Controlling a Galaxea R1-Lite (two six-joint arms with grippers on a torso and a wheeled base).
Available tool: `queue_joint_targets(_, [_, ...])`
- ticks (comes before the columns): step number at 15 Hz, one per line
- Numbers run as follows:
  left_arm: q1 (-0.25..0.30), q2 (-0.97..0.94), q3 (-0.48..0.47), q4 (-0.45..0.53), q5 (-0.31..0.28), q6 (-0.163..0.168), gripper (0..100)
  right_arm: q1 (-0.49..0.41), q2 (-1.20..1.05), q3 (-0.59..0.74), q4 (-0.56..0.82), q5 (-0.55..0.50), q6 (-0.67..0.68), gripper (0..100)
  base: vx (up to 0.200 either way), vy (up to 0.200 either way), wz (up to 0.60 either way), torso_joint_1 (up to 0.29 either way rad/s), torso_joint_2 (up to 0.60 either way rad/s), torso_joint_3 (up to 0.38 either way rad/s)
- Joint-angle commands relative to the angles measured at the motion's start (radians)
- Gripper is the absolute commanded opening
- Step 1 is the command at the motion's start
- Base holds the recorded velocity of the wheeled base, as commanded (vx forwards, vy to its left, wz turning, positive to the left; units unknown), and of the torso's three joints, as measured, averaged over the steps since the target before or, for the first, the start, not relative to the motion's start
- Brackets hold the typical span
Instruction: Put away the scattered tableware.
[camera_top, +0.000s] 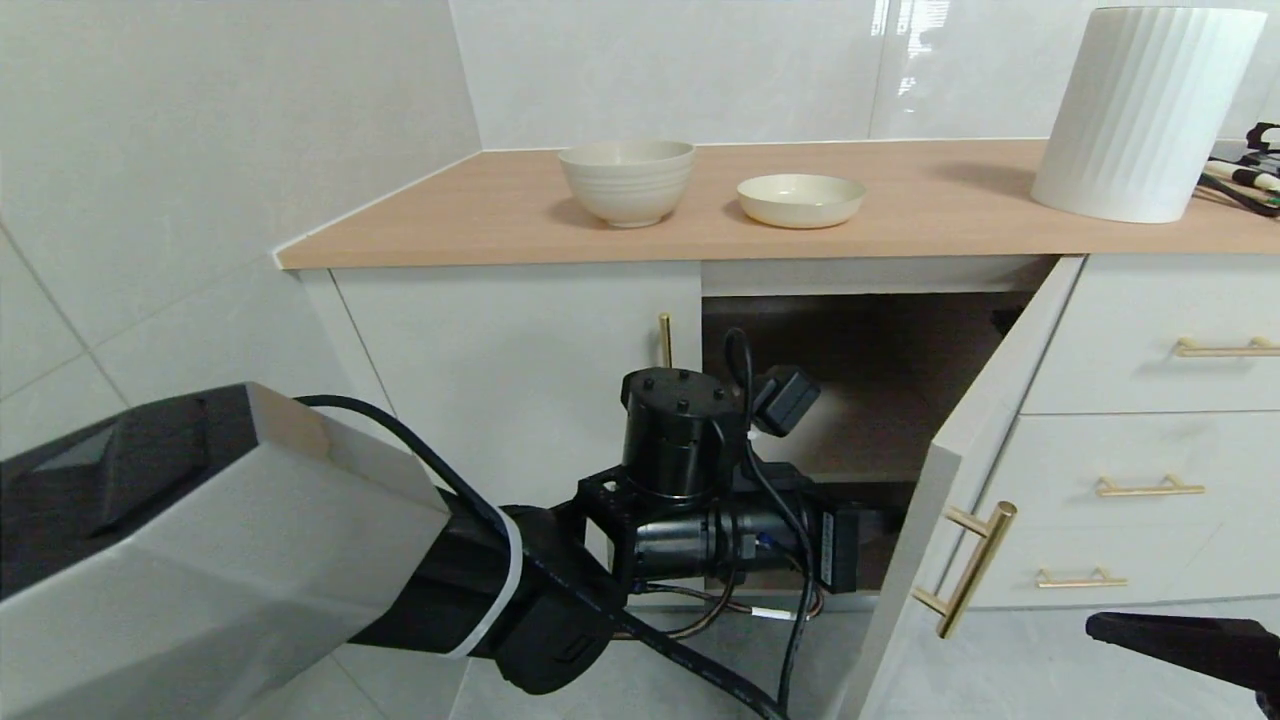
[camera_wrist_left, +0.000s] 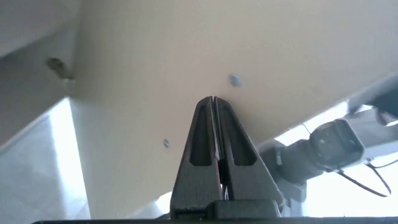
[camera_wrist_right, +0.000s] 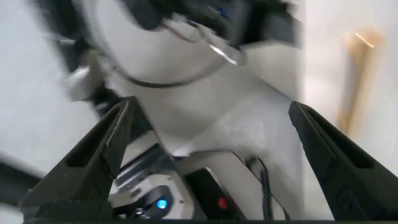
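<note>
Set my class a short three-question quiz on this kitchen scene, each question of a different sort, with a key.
1. True or false: the cabinet door under the counter stands open.
2. What sits on the counter to the robot's left of the shallow dish? A) ribbed bowl B) mug C) fork
3. Fill in: the left gripper is ___ (open or shut).
Key: 1 true; 2 A; 3 shut.
</note>
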Motion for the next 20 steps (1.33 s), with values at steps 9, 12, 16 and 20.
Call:
queue_joint_targets(9, [-0.144, 0.051, -0.192, 0.138, 0.004, -0.001, 0, 0.001, -0.057, 0.0, 0.039, 0.129, -0.001, 100, 0.0, 0.0, 0.0, 0.0, 0.0, 0.0])
queue_joint_targets(12, [-0.225, 0.043, -0.215, 0.146, 0.009, -0.041, 0, 0.001, -0.073, 0.003, 0.059, 0.149, -0.001, 100, 0.0, 0.0, 0.0, 0.0, 0.0, 0.0])
queue_joint_targets(16, [-0.136, -0.064, -0.06, 0.112, 0.021, -0.05, 0, 0.001, -0.054, -0.003, 0.059, 0.149, 0.0, 100, 0.0, 0.0, 0.0, 0.0, 0.0, 0.0])
queue_joint_targets(20, [0.05, -0.352, 0.231, 0.109, 0.021, -0.048, 0, 0.004, 0.151, -0.097, 0.059, -0.021, -0.003, 100, 0.0, 0.0, 0.0, 0.0, 0.0, 0.0])
